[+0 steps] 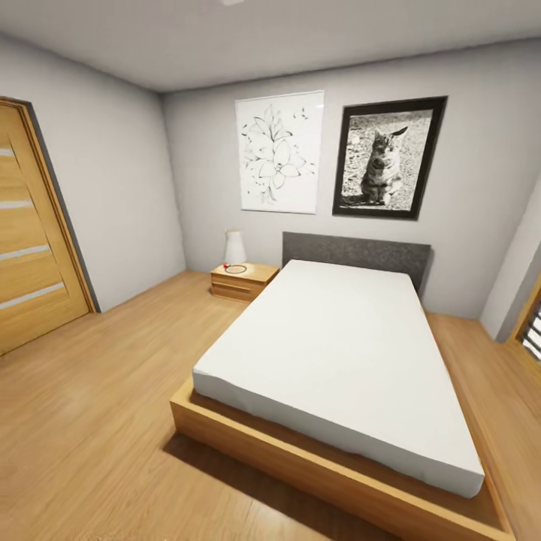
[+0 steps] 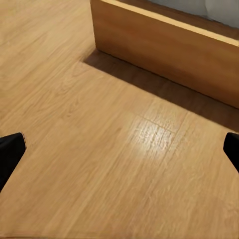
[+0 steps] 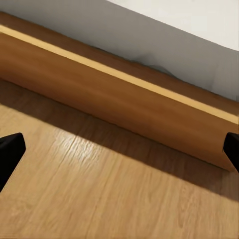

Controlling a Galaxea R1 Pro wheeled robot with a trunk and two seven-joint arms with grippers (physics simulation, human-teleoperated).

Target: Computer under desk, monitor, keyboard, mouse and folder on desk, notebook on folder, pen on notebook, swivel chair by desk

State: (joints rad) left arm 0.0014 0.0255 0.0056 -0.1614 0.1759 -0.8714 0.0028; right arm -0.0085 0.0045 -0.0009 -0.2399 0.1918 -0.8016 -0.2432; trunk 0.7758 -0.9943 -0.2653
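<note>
Left gripper (image 2: 119,149): spread wide, nothing between its black fingertips (image 2: 10,154), which sit at opposite edges of the left wrist view; it touches nothing.
Right gripper (image 3: 119,149): likewise spread wide and empty, dark fingertips (image 3: 10,152) far apart over bare boards.
Bedroom: grey walls and a wood plank floor (image 1: 90,421); the desk, chair and other task items are not among what the cameras take in here.
Ahead of the left gripper: open floor (image 2: 99,149), then the corner of the bed frame (image 2: 159,55) with its shadow on the planks.
Ahead of the right gripper: the foot end of the wooden frame (image 3: 114,107), with the white mattress (image 3: 189,30) above it; a strip of floor (image 3: 99,199) lies between fingers and frame.
Open room: a broad stretch of bare floor to the left of the bed, running to the wooden door (image 1: 34,233).
Bed: a low platform (image 1: 300,458) carrying the mattress (image 1: 338,353), with a dark grey headboard (image 1: 357,255) against the far wall.
Beside the headboard: a small wooden nightstand (image 1: 242,282) with a white lamp (image 1: 234,248) on top.
Far wall: a flower drawing (image 1: 279,152) and a framed cat photograph (image 1: 388,158) hang side by side.
Right edge: part of a slatted window (image 1: 532,323).
</note>
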